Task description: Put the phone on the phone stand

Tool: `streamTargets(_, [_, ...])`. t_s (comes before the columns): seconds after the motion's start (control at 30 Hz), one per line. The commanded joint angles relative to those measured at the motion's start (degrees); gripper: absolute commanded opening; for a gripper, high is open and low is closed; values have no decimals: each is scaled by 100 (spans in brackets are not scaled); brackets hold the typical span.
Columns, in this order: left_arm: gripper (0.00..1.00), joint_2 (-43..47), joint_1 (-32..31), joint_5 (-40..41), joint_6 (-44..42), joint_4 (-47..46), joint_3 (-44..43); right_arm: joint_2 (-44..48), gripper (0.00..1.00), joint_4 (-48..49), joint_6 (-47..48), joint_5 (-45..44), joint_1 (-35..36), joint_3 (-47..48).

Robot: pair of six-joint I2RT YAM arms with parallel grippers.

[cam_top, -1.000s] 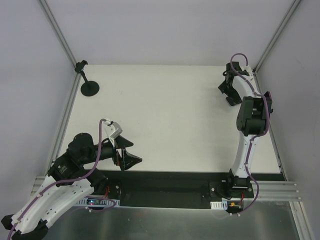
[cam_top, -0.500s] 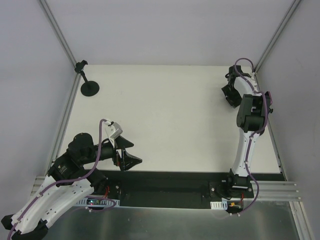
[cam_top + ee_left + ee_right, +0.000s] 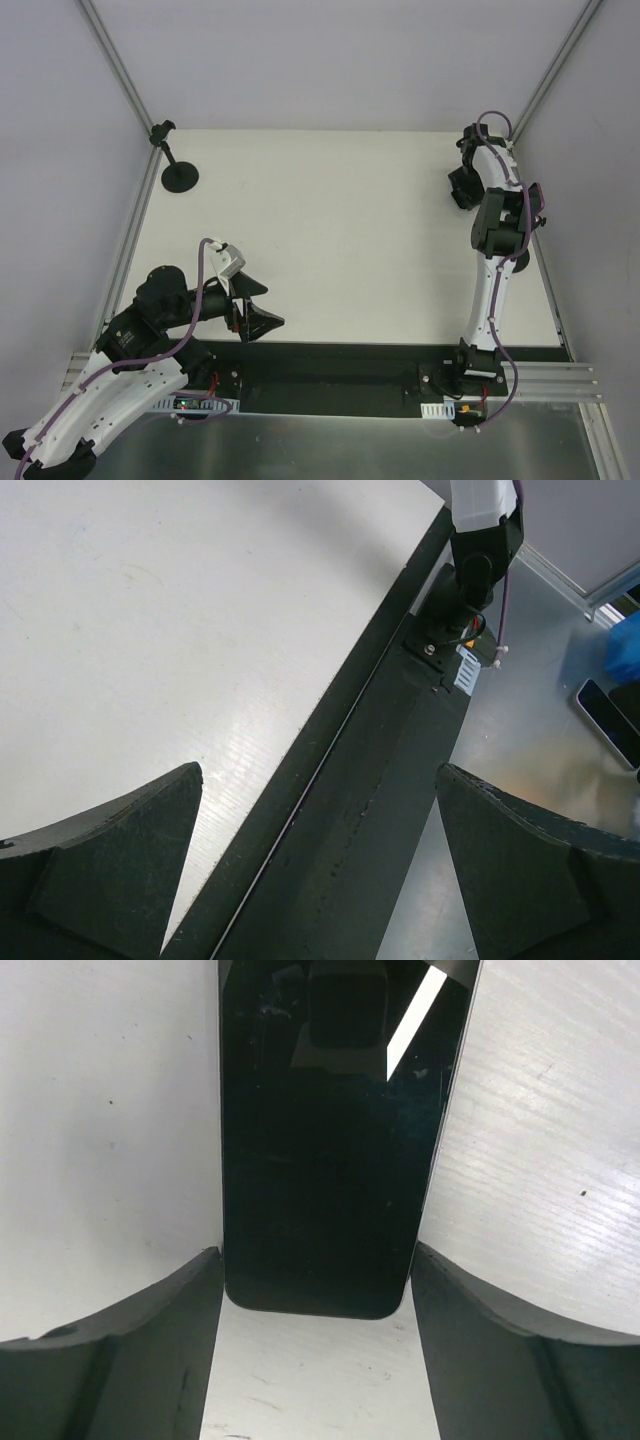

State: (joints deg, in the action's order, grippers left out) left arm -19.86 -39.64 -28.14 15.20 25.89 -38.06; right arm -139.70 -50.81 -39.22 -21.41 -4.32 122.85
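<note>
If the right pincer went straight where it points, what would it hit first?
Most likely the phone, lying flat on the table between the fingers of the right pincer; depth is unclear.

Phone [image 3: 325, 1150] flat on table [image 3: 330, 230], seemingly far right; phone stand [image 3: 178, 172] at far-left corner.

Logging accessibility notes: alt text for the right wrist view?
A glossy black phone lies flat on the white table, its near end between the two black fingers, which sit at its long edges; whether they press it is unclear.
</note>
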Motion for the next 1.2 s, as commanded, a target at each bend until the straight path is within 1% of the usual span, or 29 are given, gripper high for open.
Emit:
streamTargets(0.0, [99,-1,44,-148,-105,-216,-52,-391,61,-658,-183,611,10,344])
streamTargets(0.07, [99,34,44,-157,-96,-216,-52,-523,51,-851,-60,699,45,598])
streamTargets(0.1, [99,43,53,-148,-96,-216,-52,-558,45,-922,-24,717,71,652])
streamTargets(0.13, [99,61,44,-157,-105,-216,-52,-515,43,-940,46,743,132,627])
streamTargets(0.2, [99,87,44,-139,-105,-216,-52,-383,41,-879,160,796,212,259])
streamTargets(0.23, [99,87,53,-130,-114,-216,-52,-148,39,-661,169,848,282,57])
streamTargets(0.27, [99,105,53,-122,-105,-216,-52,-15,38,-493,213,953,317,-232])
streamTargets(0.3, [99,114,53,-95,-96,-216,-43,152,35,-300,257,1189,352,-783])
streamTargets(0.33, [99,140,53,-86,-96,-216,-43,432,33,93,327,1322,422,-1084])
streamTargets(0.4, [99,210,53,-51,-105,-216,-52,627,28,132,572,1385,527,-1542])
streamTargets(0.47, [99,289,53,1,-96,-216,-52,969,27,237,801,1228,730,-1903])
streamTargets(0.5, [99,316,53,28,-105,-216,-52,1119,26,247,907,914,818,-2088])
streamTargets(0.53, [99,333,53,98,-88,-207,-43,1416,26,351,1029,884,940,-2455])
streamTargets(0.63, [99,456,53,264,-79,-181,-52,1910,24,659,1232,1173,1064,-3141])
streamTargets(0.7, [99,544,53,344,-70,-163,-52,2147,22,642,1417,1218,1230,-3301])
streamTargets(0.8, [99,641,53,450,-52,-146,-52,2542,21,730,1681,1244,1468,-3880])
streamTargets(0.9, [99,667,61,590,-35,-128,-52,2912,22,985,1874,1306,1679,-4523])
streamTargets(0.93, [99,659,70,643,-35,-102,-61,2983,23,1081,1944,1315,1723,-4646])
streamTargets(0.97, [99,641,70,713,-17,-76,-61,3053,27,1099,2145,1323,1776,-4838])
streamTargets(1.07, [99,518,70,1493,123,161,-113,3299,36,1187,2479,1262,1926,-5120])
streamTargets(1.1, [99,422,70,2035,237,240,-192,3378,38,1187,2542,1271,1969,-5174])
streamTargets(1.13, [99,134,70,2389,307,476,-245,3431,40,1187,2603,1262,1987,-5227])
streamTargets(1.17, [99,-78,70,2688,378,574,-315,3475,48,1222,2682,1271,2013,-5279])
